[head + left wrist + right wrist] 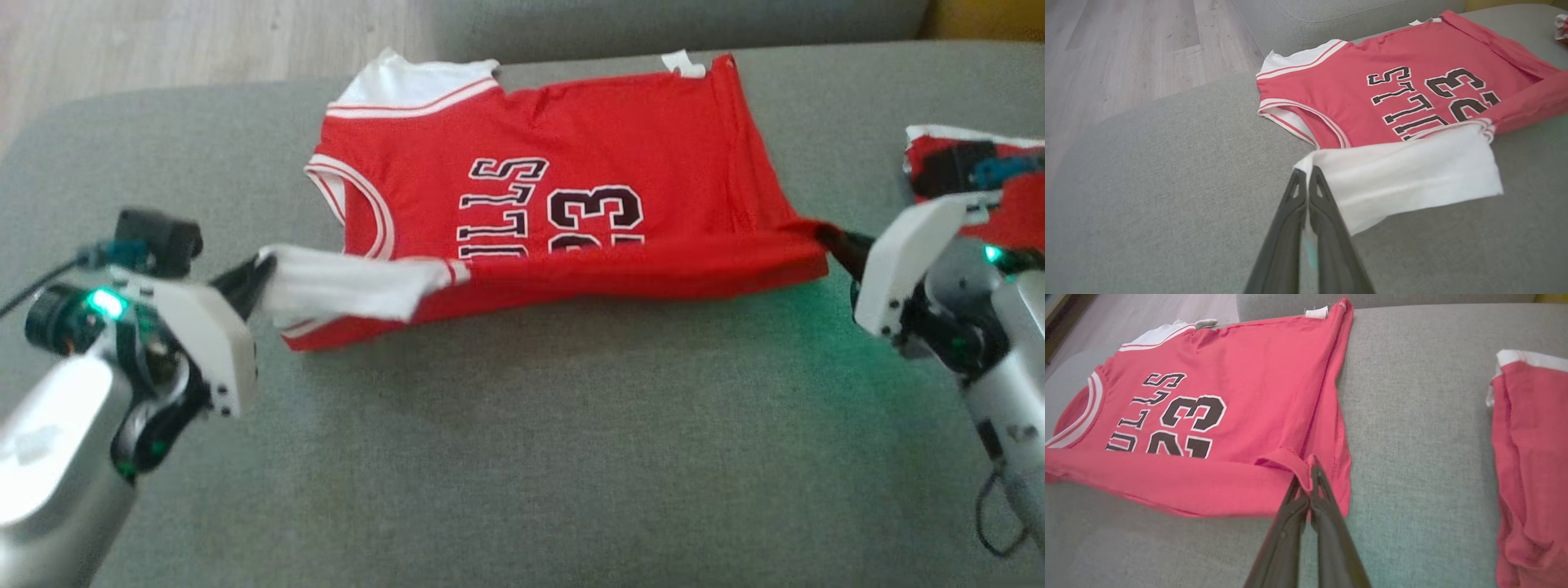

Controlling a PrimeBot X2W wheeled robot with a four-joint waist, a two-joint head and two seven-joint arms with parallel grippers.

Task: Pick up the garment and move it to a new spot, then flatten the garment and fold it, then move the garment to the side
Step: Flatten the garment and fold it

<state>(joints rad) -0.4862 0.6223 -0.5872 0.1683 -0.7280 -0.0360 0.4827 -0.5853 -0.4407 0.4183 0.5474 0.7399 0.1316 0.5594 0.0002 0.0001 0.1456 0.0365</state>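
The garment (539, 196) is a red basketball jersey with white trim and black lettering, lying across a grey sofa seat, its near edge lifted and rolled toward the far side. My left gripper (263, 273) is shut on the white shoulder corner (1404, 171) at the jersey's left end, seen up close at the left gripper (1306, 173). My right gripper (824, 234) is shut on the red hem corner (1290, 461) at the right end, with the right gripper (1312, 471) pinching the cloth. The near edge hangs stretched between them, just above the cushion.
A second red and white garment (1527, 457) lies on the seat at the right, behind my right arm (971, 196). The grey cushion (522, 457) stretches bare toward me. A wooden floor (1126, 53) lies beyond the sofa's left edge.
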